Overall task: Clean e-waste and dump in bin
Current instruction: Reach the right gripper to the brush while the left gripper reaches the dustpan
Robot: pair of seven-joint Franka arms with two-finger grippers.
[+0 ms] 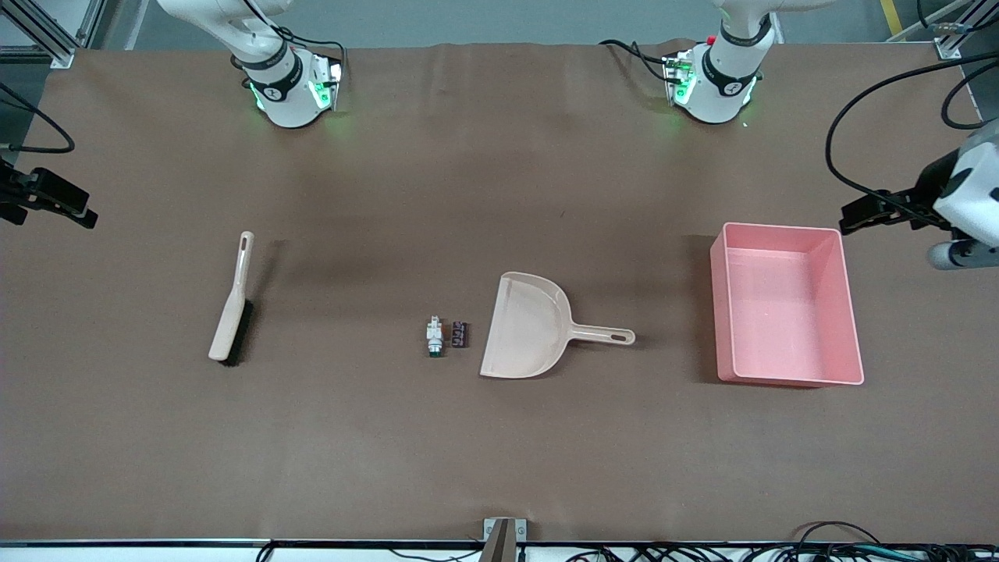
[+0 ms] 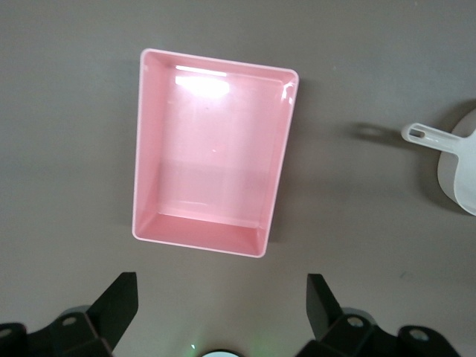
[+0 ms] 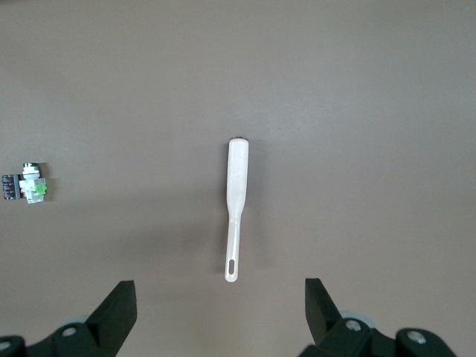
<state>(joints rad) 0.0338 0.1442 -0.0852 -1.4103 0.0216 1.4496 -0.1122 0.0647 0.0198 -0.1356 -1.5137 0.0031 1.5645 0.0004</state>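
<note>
E-waste: white part with green end (image 1: 434, 337) and dark maroon-black block (image 1: 460, 334), touching side by side on tabletop (image 1: 499, 453), just beside open mouth of beige dustpan (image 1: 524, 328), between brush (image 1: 232, 300) and dustpan. Pink bin (image 1: 787, 312): tall-walled tub, toward left arm's end. Left tool (image 2: 222, 309): raised over tabletop beside bin, spread wide, holding nothing. Right tool (image 3: 220, 311): raised over tabletop near brush handle, spread wide, holding nothing.

E-waste (image 1: 443, 336) between brush (image 1: 232, 300) and dustpan (image 1: 524, 328); bin (image 1: 787, 308) beside dustpan handle.
</note>
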